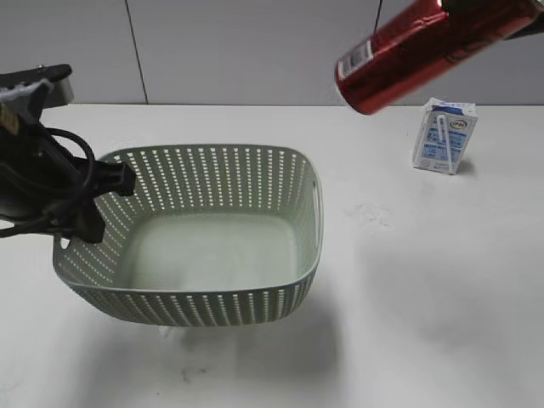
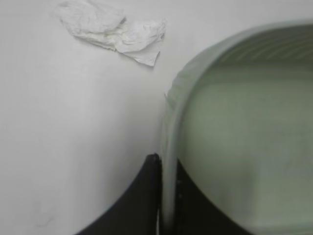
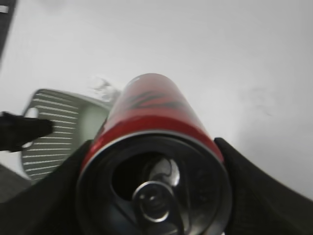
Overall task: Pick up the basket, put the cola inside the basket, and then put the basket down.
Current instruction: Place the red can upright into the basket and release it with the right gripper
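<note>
The left gripper (image 1: 89,200) is clamping the basket's (image 1: 212,246) rim at the 9 o'clock side, one finger (image 2: 132,196) outside the wall and one inside. The basket is tilting, its left end raised, with a shadow lying on the table (image 1: 425,297) below it. The right gripper (image 3: 156,196) is squeezing the cola (image 1: 408,51) between its two pads near the silver top, holding it tilted in the air at 1 o'clock from the basket. A carton (image 1: 444,136) is standing at 3 o'clock. A crumpled tissue (image 2: 115,34) is lying beside the basket.
</note>
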### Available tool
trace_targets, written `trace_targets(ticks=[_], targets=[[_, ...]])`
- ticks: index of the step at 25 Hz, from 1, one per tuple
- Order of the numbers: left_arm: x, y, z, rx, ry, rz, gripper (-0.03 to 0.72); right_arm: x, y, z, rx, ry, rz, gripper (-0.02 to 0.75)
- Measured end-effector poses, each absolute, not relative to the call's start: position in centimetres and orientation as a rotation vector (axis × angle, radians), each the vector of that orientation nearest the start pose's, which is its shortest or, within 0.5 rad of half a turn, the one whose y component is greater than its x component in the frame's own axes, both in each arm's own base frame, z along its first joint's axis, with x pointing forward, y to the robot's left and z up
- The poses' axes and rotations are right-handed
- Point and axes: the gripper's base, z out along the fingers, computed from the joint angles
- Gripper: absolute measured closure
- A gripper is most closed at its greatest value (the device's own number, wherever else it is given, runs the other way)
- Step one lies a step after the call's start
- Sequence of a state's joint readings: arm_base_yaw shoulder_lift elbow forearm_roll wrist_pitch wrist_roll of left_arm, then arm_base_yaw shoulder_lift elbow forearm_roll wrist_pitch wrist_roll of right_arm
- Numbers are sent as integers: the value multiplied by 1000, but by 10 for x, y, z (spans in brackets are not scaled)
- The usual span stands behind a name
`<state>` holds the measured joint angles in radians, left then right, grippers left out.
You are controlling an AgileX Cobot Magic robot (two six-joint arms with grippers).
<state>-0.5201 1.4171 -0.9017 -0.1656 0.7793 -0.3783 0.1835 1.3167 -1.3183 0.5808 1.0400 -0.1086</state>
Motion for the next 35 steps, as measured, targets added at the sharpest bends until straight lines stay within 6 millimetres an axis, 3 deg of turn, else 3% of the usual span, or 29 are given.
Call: trace_targets(ticks=[3,8,13,20,25,35], targets=[[234,-146,236,67,2876,-388,691,240,105,392,-265,2400,879,236],[246,-161,233,101,2901,-381,691,235,153,380,-441,2405,916,236],[244,-174,225,156,2926,-373,691,245,194,345,-548,2486,879,236],[243,-178,224,169,2918,-384,691,262,232,288,-618,2627,843,236],[244,-178,224,168,2916,-385,691,269,243,268,-640,2642,829,237],[244,-178,224,168,2916,-385,691,270,240,266,-737,2635,761,162]])
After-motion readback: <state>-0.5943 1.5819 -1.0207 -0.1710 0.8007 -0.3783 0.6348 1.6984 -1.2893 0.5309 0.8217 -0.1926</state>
